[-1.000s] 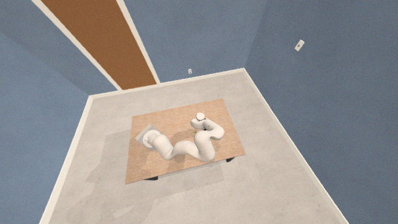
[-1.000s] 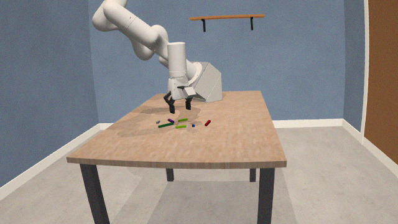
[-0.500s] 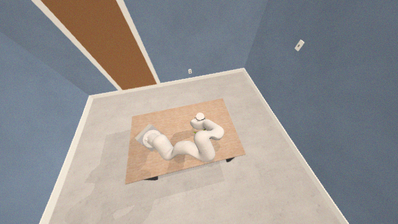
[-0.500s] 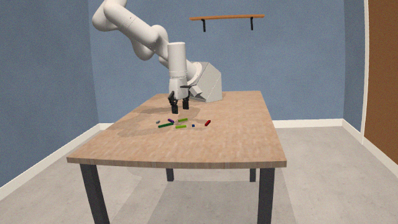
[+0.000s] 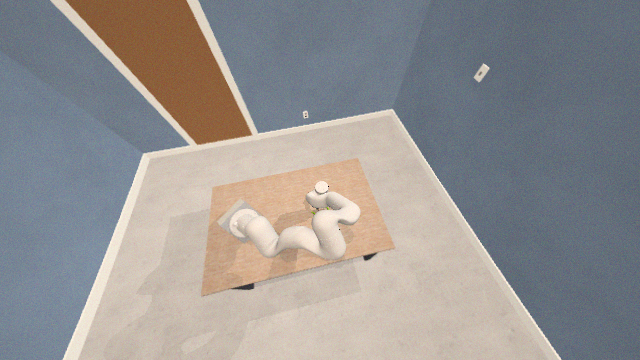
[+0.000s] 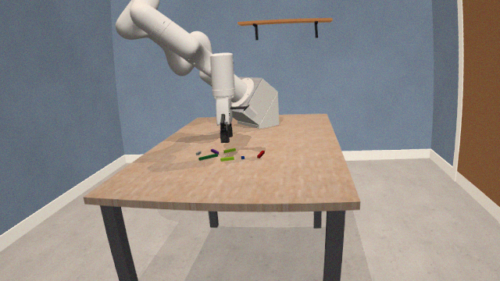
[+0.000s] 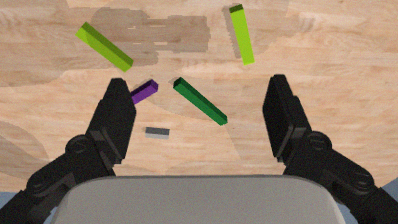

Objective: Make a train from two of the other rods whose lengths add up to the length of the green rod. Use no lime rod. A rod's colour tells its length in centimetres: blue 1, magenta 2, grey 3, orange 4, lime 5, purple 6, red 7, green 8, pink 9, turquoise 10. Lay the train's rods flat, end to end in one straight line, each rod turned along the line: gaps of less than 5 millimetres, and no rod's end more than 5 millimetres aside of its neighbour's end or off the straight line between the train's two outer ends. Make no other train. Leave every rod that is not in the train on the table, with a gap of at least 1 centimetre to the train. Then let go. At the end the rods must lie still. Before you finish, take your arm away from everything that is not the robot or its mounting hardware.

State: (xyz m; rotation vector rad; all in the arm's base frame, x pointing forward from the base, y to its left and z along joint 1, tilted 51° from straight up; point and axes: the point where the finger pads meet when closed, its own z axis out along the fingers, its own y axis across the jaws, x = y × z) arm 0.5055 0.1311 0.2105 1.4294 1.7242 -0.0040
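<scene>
Hand (image 7: 199, 112): fingers spread wide, holding nothing, above the surface (image 6: 297, 172). Green rod (image 7: 200, 101) lies flat between them; purple rod (image 7: 144, 92) just beside it, half behind one finger. Risk: descending fingers could knock the crowded rods (lime ones near). Hidden: red and blue rods outside the wrist view
</scene>
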